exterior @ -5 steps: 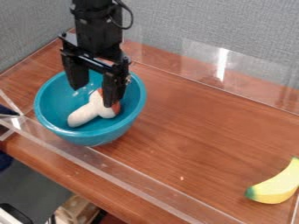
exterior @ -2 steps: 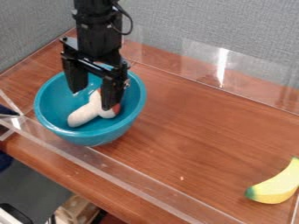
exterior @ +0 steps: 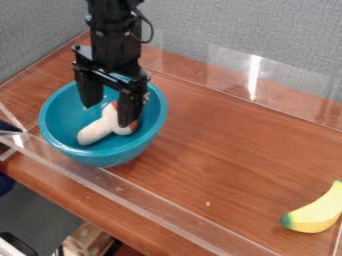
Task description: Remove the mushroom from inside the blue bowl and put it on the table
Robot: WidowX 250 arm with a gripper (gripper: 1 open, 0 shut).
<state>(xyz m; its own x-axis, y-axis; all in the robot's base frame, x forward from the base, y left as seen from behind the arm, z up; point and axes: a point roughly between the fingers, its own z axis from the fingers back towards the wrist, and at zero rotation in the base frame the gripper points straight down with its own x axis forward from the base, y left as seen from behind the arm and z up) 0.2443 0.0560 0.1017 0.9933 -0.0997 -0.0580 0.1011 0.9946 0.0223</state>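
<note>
The gripper [exterior: 111, 104] hangs straight down into the blue bowl [exterior: 80, 145] at the left end of the table [exterior: 227, 150], its two black fingers [exterior: 88, 92] spread wide and grasping nothing. The mushroom [exterior: 99, 129] lies on its side on the bowl's floor, cream stem toward the near left and its cap by the right finger, though I cannot tell whether they touch. A banana [exterior: 315, 210] lies well apart at the table's near right corner.

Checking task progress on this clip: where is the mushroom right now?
The mushroom lies on its side inside the blue bowl at the camera view's left, under the open gripper, far from the banana at lower right.
</note>
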